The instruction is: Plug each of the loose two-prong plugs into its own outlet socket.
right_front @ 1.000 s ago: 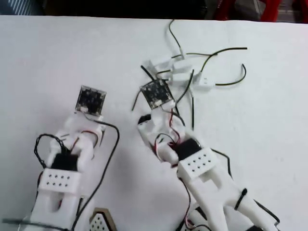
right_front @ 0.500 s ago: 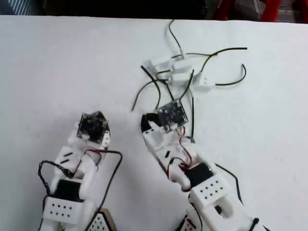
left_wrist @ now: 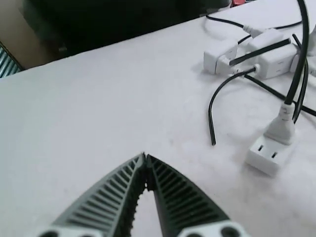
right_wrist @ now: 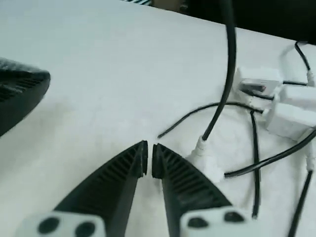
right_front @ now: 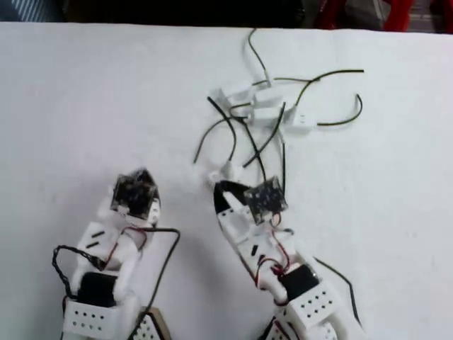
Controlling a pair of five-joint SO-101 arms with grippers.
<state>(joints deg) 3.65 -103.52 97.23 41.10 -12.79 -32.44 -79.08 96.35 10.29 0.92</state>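
Left fingers (left_wrist: 170, 190) and right fingers (right_wrist: 121, 173), both clenched on nothing, have pulled back from the plugs (right_front: 263, 113)

Too small in the high view to tell what is plugged in at the socket cluster (right_front: 263, 106). In the left wrist view, cut off there by the edge. Nearer than the cluster, in the right wrist view: white plug (right_wrist: 205, 157) half hidden behind a black finger (right_wrist: 187, 182). Well apart from the cluster: dark ribbed shape (right_wrist: 19, 94), cut off, unidentifiable.
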